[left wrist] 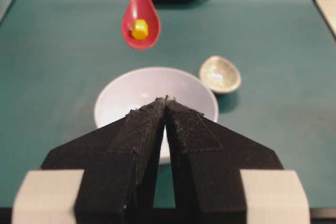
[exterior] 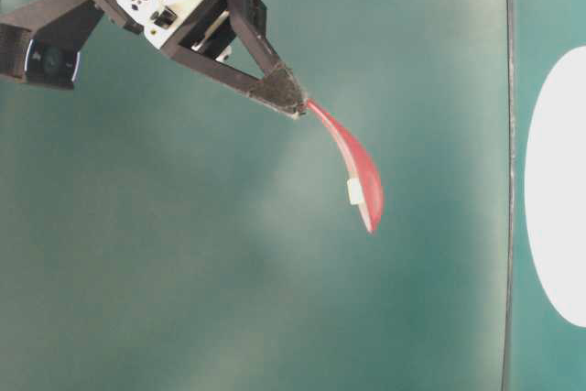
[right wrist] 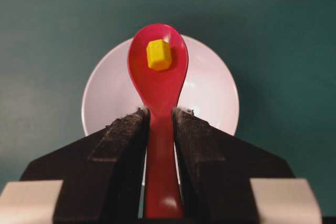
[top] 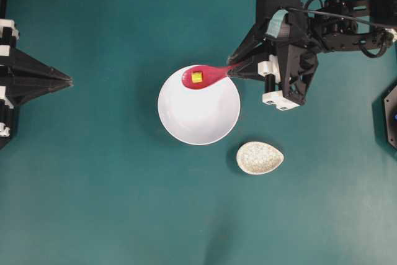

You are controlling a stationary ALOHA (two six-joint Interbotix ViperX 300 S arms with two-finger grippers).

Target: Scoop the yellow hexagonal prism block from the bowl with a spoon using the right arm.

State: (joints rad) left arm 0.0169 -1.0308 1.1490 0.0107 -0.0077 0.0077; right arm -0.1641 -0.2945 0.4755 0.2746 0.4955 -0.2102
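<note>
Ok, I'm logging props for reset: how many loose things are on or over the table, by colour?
White: 1, bowl
Red: 1, spoon
Yellow: 1, block
Beige: 1, rest
Total: 4

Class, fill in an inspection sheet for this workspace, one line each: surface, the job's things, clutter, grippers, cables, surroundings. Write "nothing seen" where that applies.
Surface: teal table, no spills seen.
Job's things: yellow block lies in the pink-red spoon, held above the white bowl; nothing else seen in the bowl.
Clutter: speckled beige spoon rest beside the bowl, apart from it.
Grippers: right gripper shut on the spoon's handle; left gripper shut, holding nothing.
Cables: black cable along the right arm.
Surroundings: blurred coloured items beyond the table's far edge, left wrist view.
</note>
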